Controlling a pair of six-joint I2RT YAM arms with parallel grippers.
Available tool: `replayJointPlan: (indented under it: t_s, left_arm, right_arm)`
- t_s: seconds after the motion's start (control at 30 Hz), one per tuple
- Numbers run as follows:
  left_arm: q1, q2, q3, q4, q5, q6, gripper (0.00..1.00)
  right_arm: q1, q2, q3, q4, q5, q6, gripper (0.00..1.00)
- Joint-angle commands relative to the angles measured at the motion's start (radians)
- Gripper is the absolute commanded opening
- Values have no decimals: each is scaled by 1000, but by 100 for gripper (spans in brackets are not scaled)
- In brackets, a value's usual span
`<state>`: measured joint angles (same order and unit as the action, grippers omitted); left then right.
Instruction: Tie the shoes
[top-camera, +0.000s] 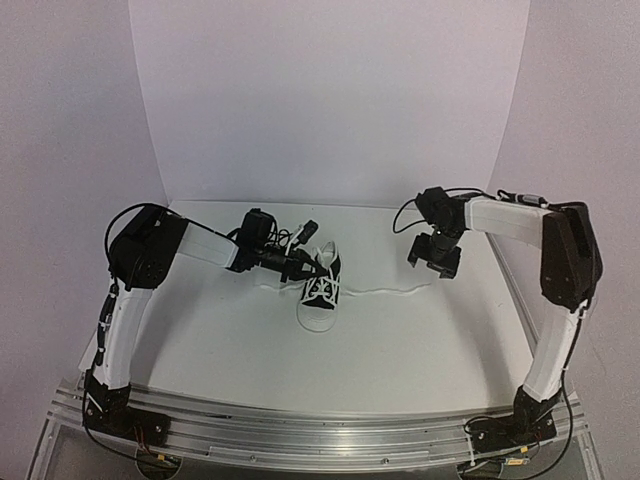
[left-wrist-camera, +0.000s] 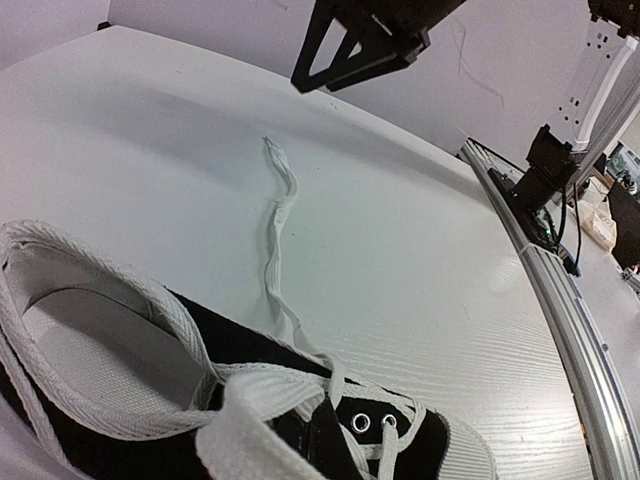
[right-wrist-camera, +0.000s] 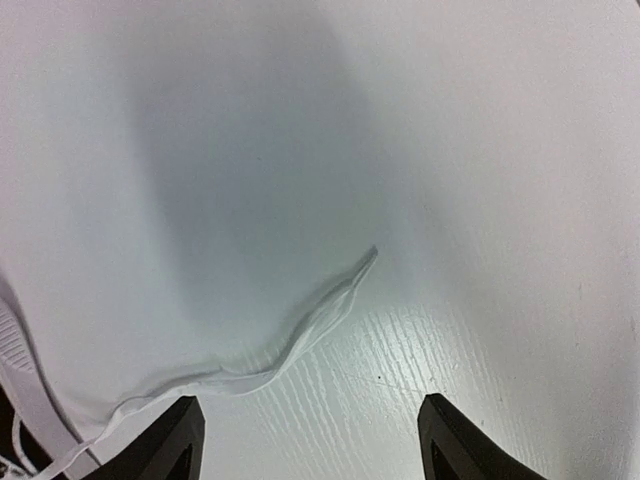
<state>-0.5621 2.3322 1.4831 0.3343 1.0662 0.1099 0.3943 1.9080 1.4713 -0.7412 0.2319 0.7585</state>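
Note:
The small black sneaker (top-camera: 320, 290) with a white toe cap stands mid-table, toe toward the near edge. In the left wrist view its open collar (left-wrist-camera: 100, 290) fills the lower left. My left gripper (top-camera: 300, 266) sits at the shoe's back left, shut on a white lace (left-wrist-camera: 240, 420) that rises close under its camera; its fingers are hidden in that view. The other lace (top-camera: 385, 292) trails right across the table to a loose end (right-wrist-camera: 325, 315). My right gripper (top-camera: 435, 262) hovers above that end, open (right-wrist-camera: 310, 420), with nothing between its fingers.
A white backdrop (top-camera: 330, 100) walls in the table at the back and sides. An aluminium rail (top-camera: 320, 435) runs along the near edge, also visible as a rail (left-wrist-camera: 560, 300) in the left wrist view, with cables and the right arm's base beyond it.

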Motion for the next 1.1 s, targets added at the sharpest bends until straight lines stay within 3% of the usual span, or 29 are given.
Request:
replayJointPlan:
  t_s: [0.0,0.37,0.63,0.73,0.77,0.93,1.07]
  left_arm:
    - [-2,-37,35,-37,5,55,0]
    - [-3,-39,45,-38,8,68,0]
    - [-2,-40,49,-35,8,70,0]
    - [-2,-41,52,-41,8,75,0]
    - [-2,-42,54,-47,8,82,0]
    - [-3,-47,54,-77,9,119,0]
    - [-5,-50,62,-98,5,149,0]
  right_arm:
    - [5,133,118,-146,-14,64,68]
    - [6,290,209,-154,-21,64,62]
    - [5,308,166,-137,1,65,30]
    - [4,310,180,-132,15,53,1]
    - [4,311,199,-132,14,36,0]
    - [25,322,467,-132,-28,-77,0]
    - [109,379,775,-105,-43,-166,0]
